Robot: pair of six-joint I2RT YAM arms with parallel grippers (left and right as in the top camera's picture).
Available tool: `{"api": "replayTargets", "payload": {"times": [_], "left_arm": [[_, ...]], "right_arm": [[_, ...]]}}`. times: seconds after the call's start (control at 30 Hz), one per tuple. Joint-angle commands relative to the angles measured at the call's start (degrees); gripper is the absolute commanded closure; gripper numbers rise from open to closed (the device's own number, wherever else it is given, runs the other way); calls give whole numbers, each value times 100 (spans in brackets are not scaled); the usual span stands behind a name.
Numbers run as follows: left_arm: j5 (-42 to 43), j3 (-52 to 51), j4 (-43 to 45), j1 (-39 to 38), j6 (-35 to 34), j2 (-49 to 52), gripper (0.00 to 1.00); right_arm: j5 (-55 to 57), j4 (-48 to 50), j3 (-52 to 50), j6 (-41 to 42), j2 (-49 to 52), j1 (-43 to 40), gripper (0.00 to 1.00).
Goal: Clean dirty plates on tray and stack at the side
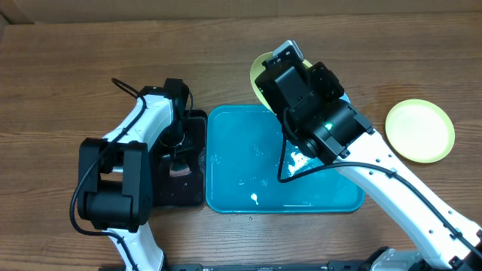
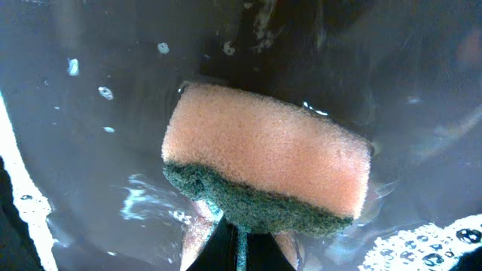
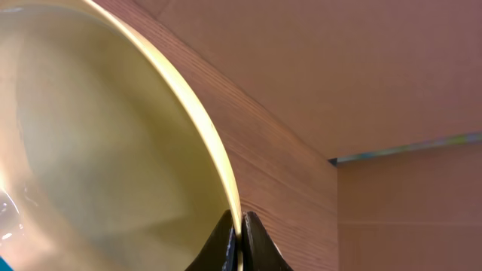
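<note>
1. Overhead view: the right claw (image 3: 239, 239) is clamped on the rim of a yellow-green plate (image 1: 257, 79) at the far edge of the tray (image 1: 233, 150), mostly hidden under the arm.
2. Right wrist view: both fingers pinch the rim, and the plate spreads up and left from the claw.
3. A second plate (image 1: 420, 130), also yellow-green, lies flat on the bench (image 1: 60, 68) right of the tray, well apart from both claws.
4. The left claw (image 2: 237, 245) is clamped on a sponge (image 2: 263, 158), orange over green, in the water of the black tray (image 1: 197, 188) just left of the tray.
</note>
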Motion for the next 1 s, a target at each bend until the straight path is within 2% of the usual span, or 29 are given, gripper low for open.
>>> {"api": "replayTargets", "payload": {"times": [0.0, 0.33, 0.9, 0.97], "left_arm": [[96, -92, 46, -59, 114, -68, 96], [96, -92, 39, -59, 114, -66, 96], [98, -92, 50, -59, 114, -66, 96], [96, -92, 44, -59, 114, -66, 96]], "right_arm": [[350, 52, 85, -186, -4, 28, 96], [728, 422, 85, -785, -4, 44, 96], [1349, 437, 83, -682, 28, 938, 96], [1908, 269, 83, -487, 39, 1010, 96]]}}
